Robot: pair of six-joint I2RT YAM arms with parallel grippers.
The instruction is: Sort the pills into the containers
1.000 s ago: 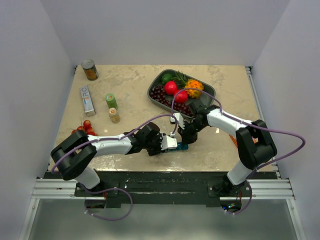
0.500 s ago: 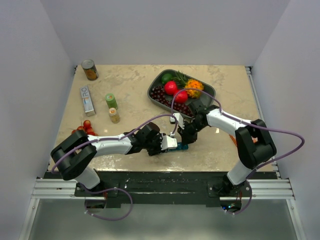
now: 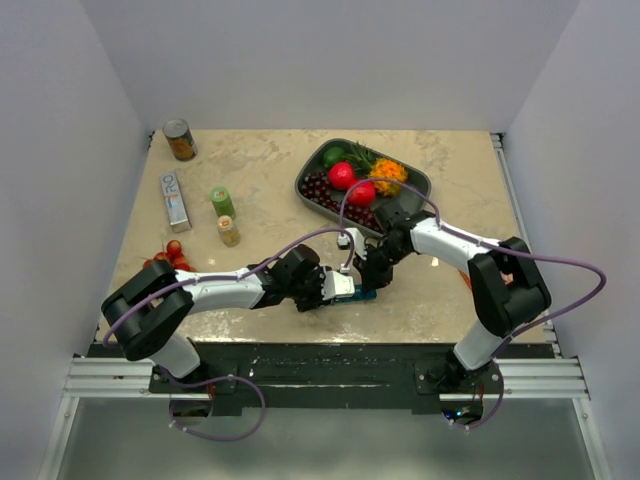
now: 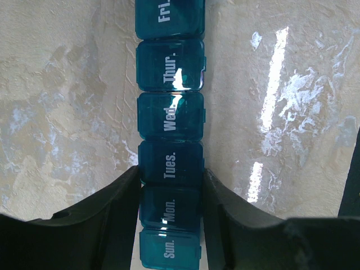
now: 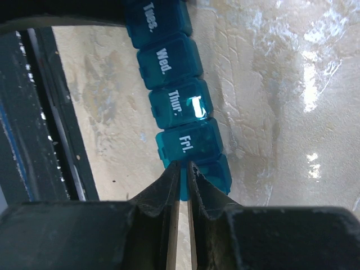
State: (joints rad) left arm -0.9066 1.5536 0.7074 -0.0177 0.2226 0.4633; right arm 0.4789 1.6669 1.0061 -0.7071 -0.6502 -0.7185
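The containers (image 4: 171,112) are a teal strip of day-labelled lidded compartments, lying on the table near its front edge (image 3: 362,293). My left gripper (image 4: 170,185) is shut across the strip, its fingers (image 4: 121,197) pressing both sides at "Mon." and "Tues.". My right gripper (image 5: 184,169) is shut at the strip's other end (image 5: 174,107), just past "Fri.", with a sliver of the last compartment's teal lid edge between its tips. In the top view the two grippers (image 3: 340,287) (image 3: 372,282) meet over the strip. The pills (image 3: 229,231) are in a small clear bottle standing at the left, away from both grippers.
A grey tray (image 3: 415,180) of fruit stands at the back right, just behind the right arm. At the left are a green bottle (image 3: 222,202), a flat printed box (image 3: 175,200), a can (image 3: 179,140) and small red fruits (image 3: 170,255).
The right gripper has barely moved at the strip's end. The left arm and the strip have not moved.
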